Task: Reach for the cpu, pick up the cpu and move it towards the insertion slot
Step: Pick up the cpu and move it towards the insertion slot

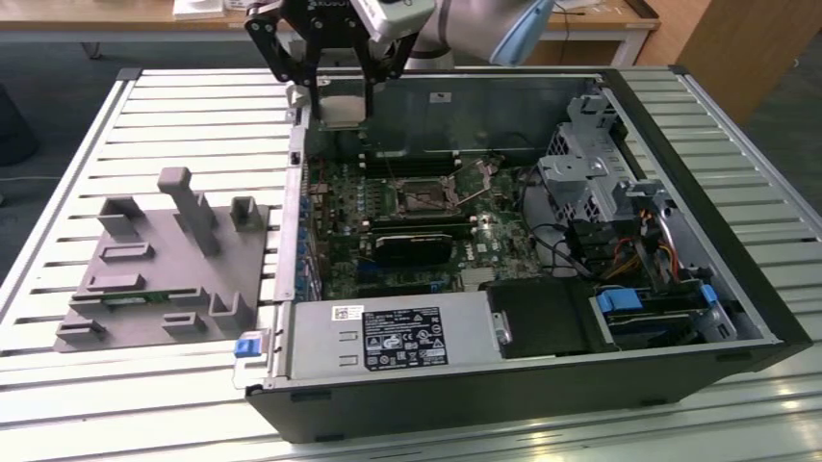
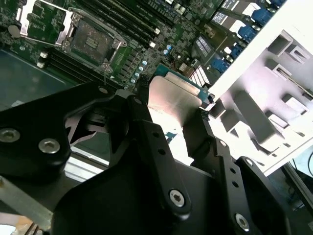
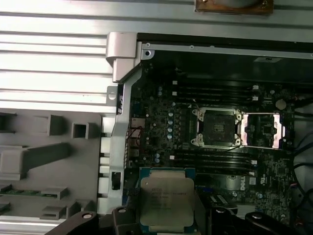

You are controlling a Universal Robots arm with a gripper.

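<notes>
The cpu (image 1: pixel 337 108), a flat silvery square with a pale rim, is clamped between my gripper's (image 1: pixel 337 100) black fingers (image 1: pixel 298 72), high over the far corner of the open computer case on the exterior view's left. In both wrist views the cpu (image 2: pixel 173 100) (image 3: pixel 166 200) is held by its two side edges in the gripper (image 2: pixel 172 106) (image 3: pixel 168 216). The insertion slot (image 1: pixel 424 195) (image 3: pixel 217 128) (image 2: pixel 90 41) is a dark square socket on the green board. Its metal frame (image 3: pixel 264 129) is flipped open beside it. The socket lies below the cpu and some way off.
The open case (image 1: pixel 719 241) lies on a slatted metal table (image 1: pixel 77 173). A grey block fixture with pegs (image 1: pixel 167 269) sits at the exterior view's left. Inside are a black card (image 1: pixel 418 245), a power supply (image 1: pixel 385 339), a drive cage (image 1: pixel 591 183) and cables.
</notes>
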